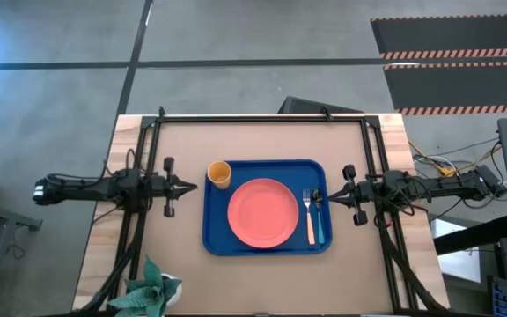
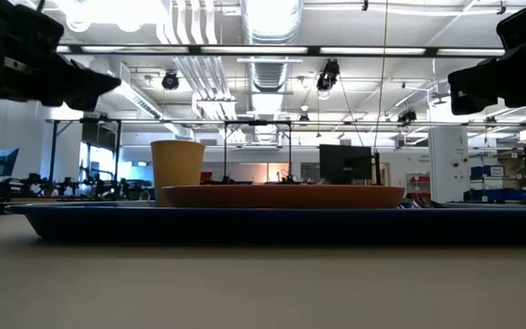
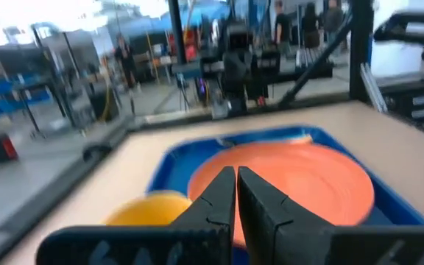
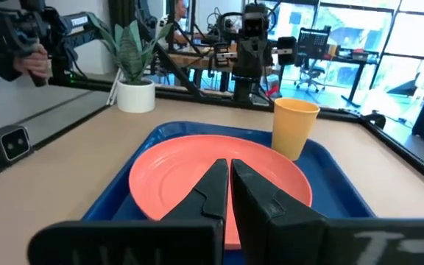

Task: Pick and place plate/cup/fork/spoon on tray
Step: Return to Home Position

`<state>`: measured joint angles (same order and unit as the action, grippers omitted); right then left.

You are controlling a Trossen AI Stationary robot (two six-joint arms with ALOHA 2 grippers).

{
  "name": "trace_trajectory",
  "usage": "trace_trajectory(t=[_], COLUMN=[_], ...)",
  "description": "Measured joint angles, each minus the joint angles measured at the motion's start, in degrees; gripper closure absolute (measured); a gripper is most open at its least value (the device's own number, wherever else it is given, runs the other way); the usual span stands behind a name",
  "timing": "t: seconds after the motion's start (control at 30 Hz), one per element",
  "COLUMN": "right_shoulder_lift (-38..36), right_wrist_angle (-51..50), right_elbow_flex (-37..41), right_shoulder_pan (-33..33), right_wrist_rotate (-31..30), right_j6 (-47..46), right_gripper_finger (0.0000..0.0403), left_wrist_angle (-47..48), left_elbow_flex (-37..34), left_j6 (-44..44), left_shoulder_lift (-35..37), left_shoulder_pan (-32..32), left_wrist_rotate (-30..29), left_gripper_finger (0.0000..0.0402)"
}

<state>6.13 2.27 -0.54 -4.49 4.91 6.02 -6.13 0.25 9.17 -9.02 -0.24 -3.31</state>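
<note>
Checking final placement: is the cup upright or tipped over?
Upright: the cup stands on its base on the tray, beside the plate, its open mouth facing up.

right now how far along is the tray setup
It looks essentially done. On the tray, the plate sits in the middle, the cup is in a corner on the left arm's side, and the fork and spoon lie side by side beside the plate. Nothing is in hand: the left claw and right claw are shut, empty and raised at opposite tray edges. Likely only parking the arms is left.
</note>
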Motion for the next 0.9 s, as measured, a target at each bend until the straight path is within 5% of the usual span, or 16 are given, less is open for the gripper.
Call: trace_trajectory(t=[0.33, 0.9], right_shoulder_lift=[0.0, 0.0], right_wrist_angle=[0.1, -0.3], right_elbow_flex=[-0.3, -0.5], right_shoulder_pan=[0.0, 0.0], right_wrist_rotate=[0.0, 0.0], right_j6=[1.5, 1.5], right_gripper_finger=[0.0394, 0.0394], left_wrist_angle=[4.7, 4.7], left_elbow_flex=[0.0, 0.0], left_j6=[0.4, 0.3], left_shoulder_lift=[8.9, 8.0], left_shoulder_pan=[0.0, 0.0], left_wrist_rotate=[0.8, 1.2], left_gripper_finger=[0.0402, 0.0402])
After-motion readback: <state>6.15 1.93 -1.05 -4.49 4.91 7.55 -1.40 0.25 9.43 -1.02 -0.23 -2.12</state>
